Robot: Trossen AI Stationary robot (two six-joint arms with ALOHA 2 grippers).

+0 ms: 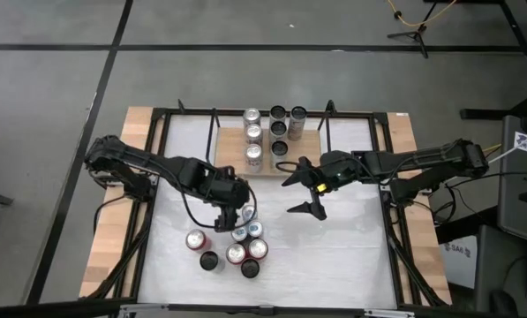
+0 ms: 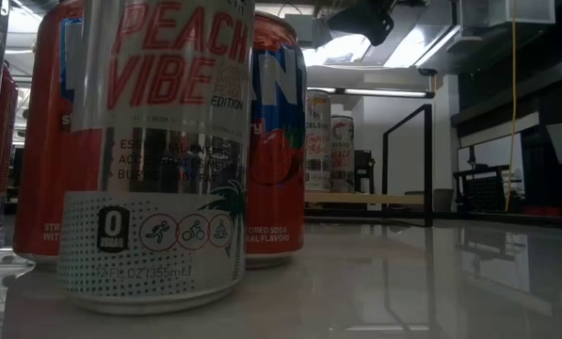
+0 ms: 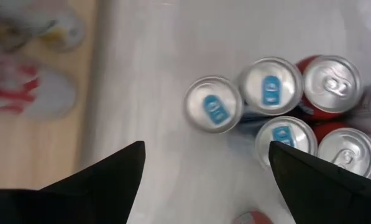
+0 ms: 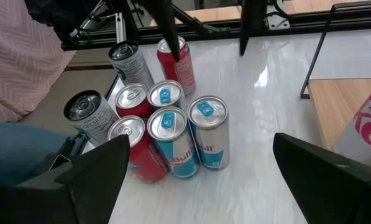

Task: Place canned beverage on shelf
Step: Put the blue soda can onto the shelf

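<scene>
The shelf (image 1: 245, 150) is a small light-wood board at the far middle of the white table (image 1: 351, 256), with thin black rods at its ends. Seven cans already stand on it in two rows: three silver cans (image 1: 253, 135) on its left part and four darker cans (image 1: 282, 128) next to them.

Well in front of the shelf, toward the near edge of the table, a cluster of cans (image 1: 237, 246) waits: red ones, slim blue-and-silver ones and dark ones, most of them touching each other.

The left gripper (image 1: 235, 209) hangs directly above the far side of this cluster. In the left wrist view its two fingers are spread wide and hold nothing, and the blue-tabbed can tops (image 3: 213, 104) show between them.

The right gripper (image 1: 305, 188) hovers above the bare table just in front of the shelf's right part. Its fingers (image 1: 316, 210) also stand wide apart and empty.
</scene>
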